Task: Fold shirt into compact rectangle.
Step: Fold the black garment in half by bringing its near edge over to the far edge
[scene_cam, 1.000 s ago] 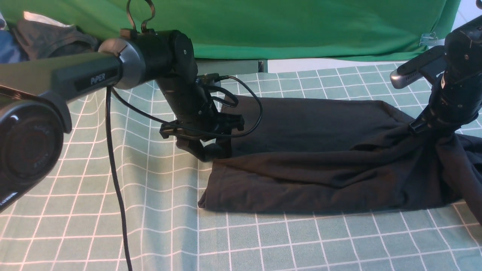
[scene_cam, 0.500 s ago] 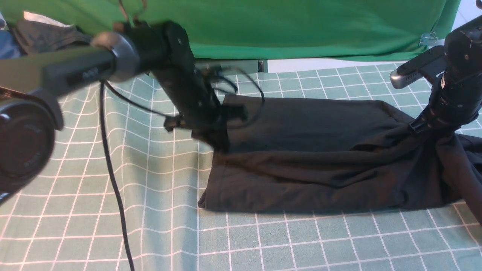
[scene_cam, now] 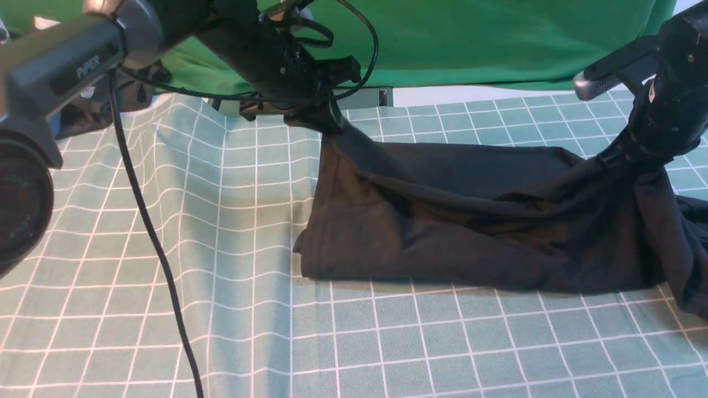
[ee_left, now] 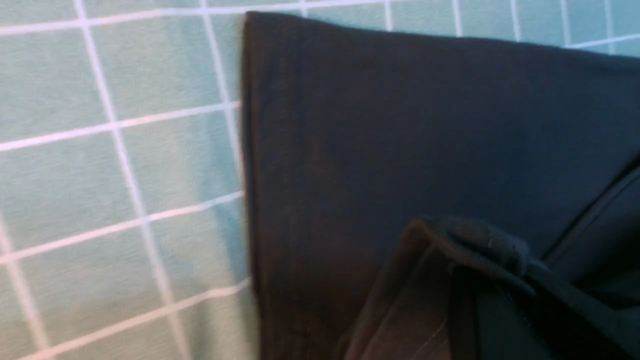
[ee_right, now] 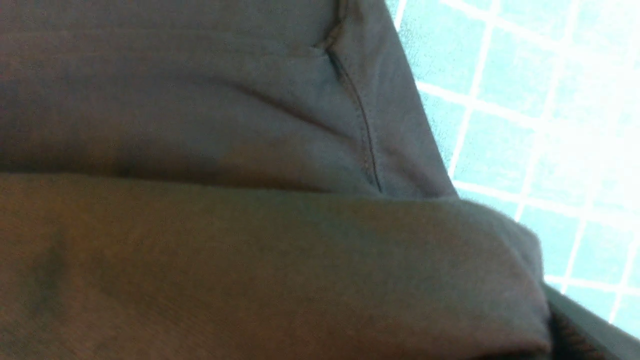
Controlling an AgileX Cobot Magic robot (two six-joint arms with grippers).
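Observation:
The black shirt lies folded lengthwise on the green checked tablecloth, with its near edge resting on the cloth. My left gripper is shut on a fold at the shirt's left end and holds it up off the table, so the fabric slopes down from it. In the left wrist view the pinched fold sits over the part of the shirt lying flat on the table. At the right end my right gripper is shut on a gathered bunch of shirt, also raised. Shirt fabric fills the right wrist view and hides the fingers.
A green backdrop hangs behind the table. A dark grey garment lies at the far left, behind my left arm. A black cable dangles from the left arm over the tablecloth. A grey bar runs along the far edge.
My left gripper shut on a fold at the shirt's left end and lifted it up and back. The right gripper rose slightly with its bunch of fabric, and the far edge stayed on the table.

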